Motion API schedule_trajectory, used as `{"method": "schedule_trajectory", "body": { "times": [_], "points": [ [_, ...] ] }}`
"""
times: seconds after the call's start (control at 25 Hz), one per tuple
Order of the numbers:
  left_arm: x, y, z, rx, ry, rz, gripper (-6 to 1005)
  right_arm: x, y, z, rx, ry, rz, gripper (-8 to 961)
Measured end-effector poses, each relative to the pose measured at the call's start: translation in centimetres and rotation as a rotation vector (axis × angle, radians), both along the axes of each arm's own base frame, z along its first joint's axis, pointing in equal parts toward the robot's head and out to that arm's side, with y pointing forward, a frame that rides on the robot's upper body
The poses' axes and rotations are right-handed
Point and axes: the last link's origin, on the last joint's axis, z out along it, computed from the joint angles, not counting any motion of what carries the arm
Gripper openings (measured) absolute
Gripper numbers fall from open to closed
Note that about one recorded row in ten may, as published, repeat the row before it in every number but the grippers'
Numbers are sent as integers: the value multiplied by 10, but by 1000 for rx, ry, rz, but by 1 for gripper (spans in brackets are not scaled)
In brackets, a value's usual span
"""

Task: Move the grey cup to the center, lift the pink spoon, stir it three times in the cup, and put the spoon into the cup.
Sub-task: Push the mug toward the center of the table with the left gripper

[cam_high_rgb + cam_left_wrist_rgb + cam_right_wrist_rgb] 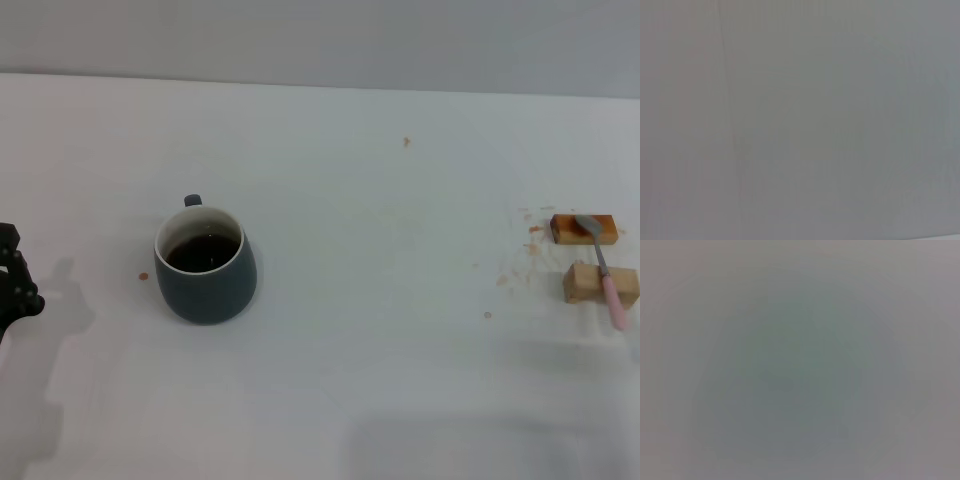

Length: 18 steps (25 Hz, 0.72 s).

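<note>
Two wooden blocks [595, 255] sit far right on the white table [380, 300] in the head view, with the pink spoon [605, 268] lying across both, while the grey cup [205, 264] with dark liquid stands left of center. Left gripper [12, 285] pokes in at the left edge, well apart from the cup, and I honestly can't tell how open it is. Both wrist views are just blank grey, and the right gripper doesn't show anywhere.

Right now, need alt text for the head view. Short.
A grey cup of dark liquid stands left of centre on a white table, handle facing away. At the far right, a pink spoon lies across two small wooden blocks, amid orange-brown specks. The left tool shows at the left edge, apart from the cup.
</note>
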Motion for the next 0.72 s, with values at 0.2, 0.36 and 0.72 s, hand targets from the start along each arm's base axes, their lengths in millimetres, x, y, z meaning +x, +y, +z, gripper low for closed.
{"method": "schedule_trajectory", "body": {
  "times": [0.2,0.36,0.72],
  "points": [
    [2,1,-1,0,-6,-3,-2,10,0,-2,-7,19,-77,789],
    [3,5,-2,-7,-2,-7,-2,7,-4,-4,-12,26,-67,789],
    [9,16,-10,-52,-7,-12,-2,4,-7,-5,-18,16,-42,789]
  ]
}}
